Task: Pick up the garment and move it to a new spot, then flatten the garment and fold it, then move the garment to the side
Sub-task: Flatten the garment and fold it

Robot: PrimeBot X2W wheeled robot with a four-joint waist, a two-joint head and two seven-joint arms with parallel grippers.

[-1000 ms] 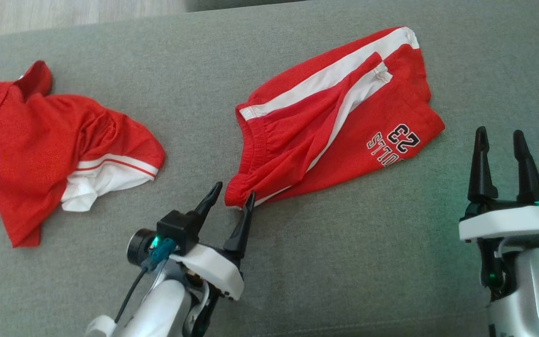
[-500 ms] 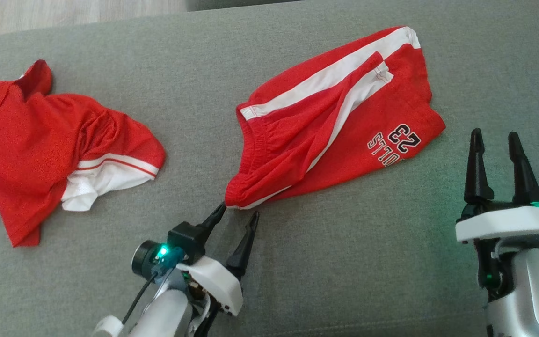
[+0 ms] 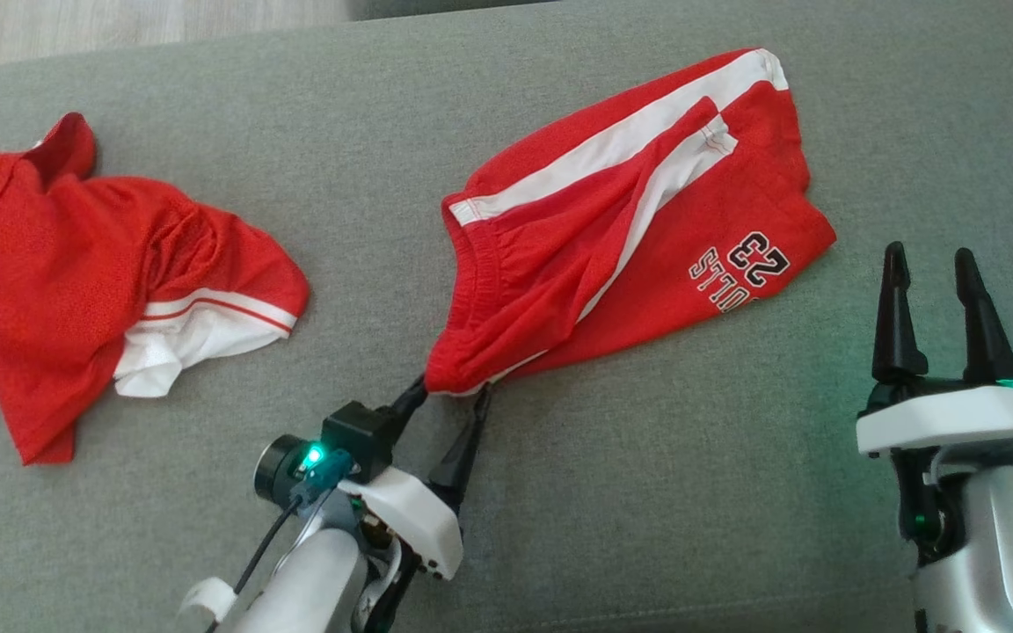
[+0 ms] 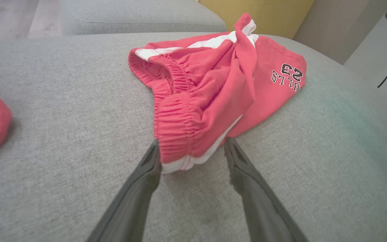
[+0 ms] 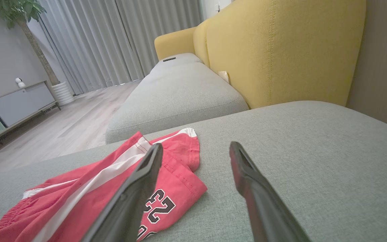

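Though unclosed, left tool (image 3: 452, 390) astride the waistband corner of the shorts (image 3: 647, 230); right tool (image 3: 929, 253) agape, well apart.

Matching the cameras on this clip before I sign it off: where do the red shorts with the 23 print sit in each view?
Head view: red shorts lie centre to upper right, with their near waistband corner at the left end effector.
Left wrist view: red shorts lie centre, running up and right.
Right wrist view: red shorts lie lower left, partly behind the right end effector.
Shared landmark: the black 23 print.
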